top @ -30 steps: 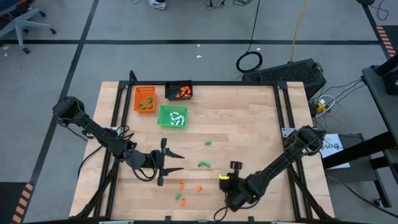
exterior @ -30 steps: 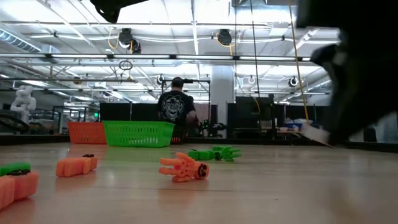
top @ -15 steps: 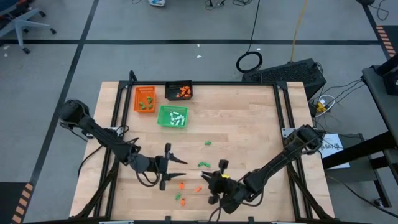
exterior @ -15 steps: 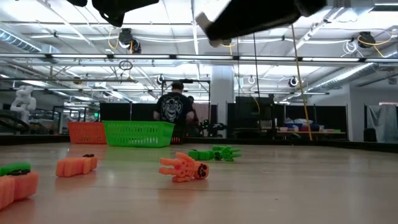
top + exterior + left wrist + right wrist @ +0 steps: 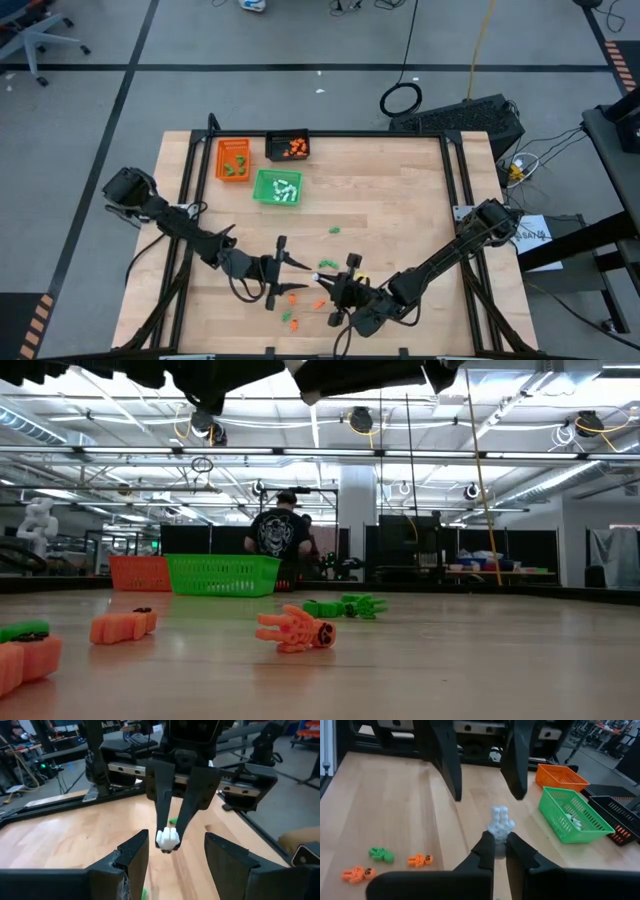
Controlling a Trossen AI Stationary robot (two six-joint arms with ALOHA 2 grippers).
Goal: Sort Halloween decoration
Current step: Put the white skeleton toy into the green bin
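High view: your right claw (image 5: 322, 276) clenches a white piece (image 5: 318, 277), barely visible.
Left claw (image 5: 290, 277): released, facing it.
Low view: both claws cut off.

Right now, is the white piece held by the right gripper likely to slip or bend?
The white piece keeps its shape between the right gripper's fingertips, so it is probably stiff. Only its lower end is pinched, so it might slip. It looks tiny, likely very light.

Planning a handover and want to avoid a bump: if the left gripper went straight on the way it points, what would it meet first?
Probably the white piece pinched in the shut right gripper, which faces the open left gripper head-on. Depth between them is hard to judge.
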